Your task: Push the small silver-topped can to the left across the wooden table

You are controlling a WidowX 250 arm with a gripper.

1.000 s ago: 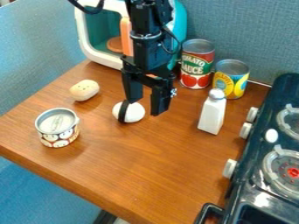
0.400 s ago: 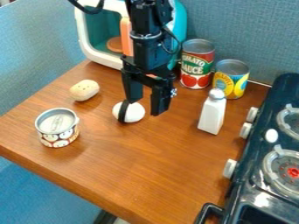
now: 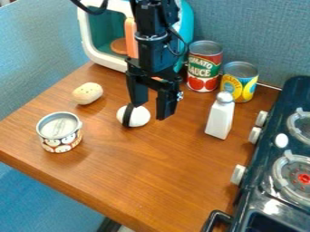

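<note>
Over the upper middle of the wooden table hangs the black gripper [image 3: 152, 108], open, its two fingers spread with nothing held between them. Just below and left of its left finger lies a white rounded object with a black band [image 3: 139, 117] on the table. Left of that is a pale tan potato-like piece [image 3: 88, 93]. Nearer the left edge stands a short can with a patterned label [image 3: 61, 132]. To the gripper's right, a white shaker with a grey top [image 3: 220, 118] stands upright.
Behind are a red tomato can [image 3: 204, 67] and a yellow can [image 3: 239, 82]. A teal and white toy microwave [image 3: 91, 43] with an orange handle stands at the back. A dark toy stove [image 3: 272, 181] with white knobs borders the wooden table [image 3: 151, 181] on the right.
</note>
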